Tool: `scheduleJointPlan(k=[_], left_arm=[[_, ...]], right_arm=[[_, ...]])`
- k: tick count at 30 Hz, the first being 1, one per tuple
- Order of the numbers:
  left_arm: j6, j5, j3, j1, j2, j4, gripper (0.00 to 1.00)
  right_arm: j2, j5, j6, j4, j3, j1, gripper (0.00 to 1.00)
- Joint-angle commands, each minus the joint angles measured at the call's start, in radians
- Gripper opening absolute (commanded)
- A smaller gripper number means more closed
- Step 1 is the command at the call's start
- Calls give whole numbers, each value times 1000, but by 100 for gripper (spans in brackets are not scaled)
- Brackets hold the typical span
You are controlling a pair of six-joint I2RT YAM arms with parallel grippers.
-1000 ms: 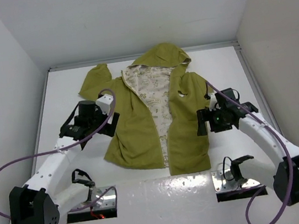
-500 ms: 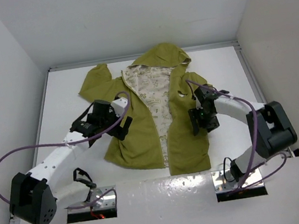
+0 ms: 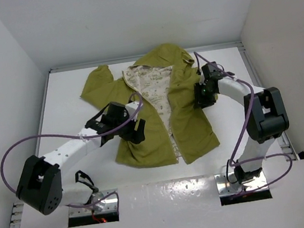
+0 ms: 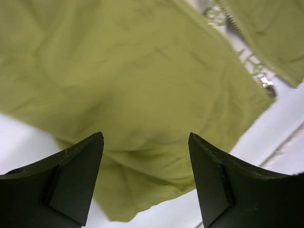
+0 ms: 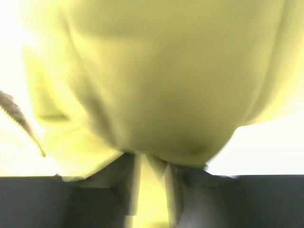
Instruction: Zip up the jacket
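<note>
Olive jacket point(image 3: 190, 125) unzipped on the white counter point(image 3: 63, 104), left jaws spread wide above its front panel, right jaws letting go of a fold of its fabric.

Top view: black left gripper point(image 3: 136, 130) is covering part of the small olive-green soft fabric hooded jacket point(image 3: 157, 147). Black right gripper point(image 3: 201, 95) is hiding its own fingertips and the fabric beneath.
Left wrist view: jacket is running off the top and left edges. Small silver zipper pull point(image 4: 267, 86) is showing blurred, details unreadable.
Right wrist view: whole frame is showing blurred and overexposed. Jacket is overflowing the edges. Dark fingers point(image 5: 85, 204) are being cropped at the bottom.
</note>
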Motion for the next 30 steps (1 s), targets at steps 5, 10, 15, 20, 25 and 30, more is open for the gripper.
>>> scheduleJointPlan(k=[5,10,15,20,25,30], left_arm=[[-36,-107,79,-185,52,93,71],[-27,-217,111,-316,87,29,70],[-48,-326,86,-388,180,29,61],[-57,-360,108,-397,256,9,52],[-39,-360,108,-408,266,18,37],[-21,-337,99,-408,266,27,0]], right_arm=[[-253,-143,-149,-88,-87,-25,72],[-455,-261,-159,-72,-227,-22,68],[-565,-382,-123,-128,-279,-18,65],[-609,-467,-149,-128,-316,-19,65],[-609,-507,-160,-114,-334,-19,66],[-593,-548,-157,-79,-351,-18,66]])
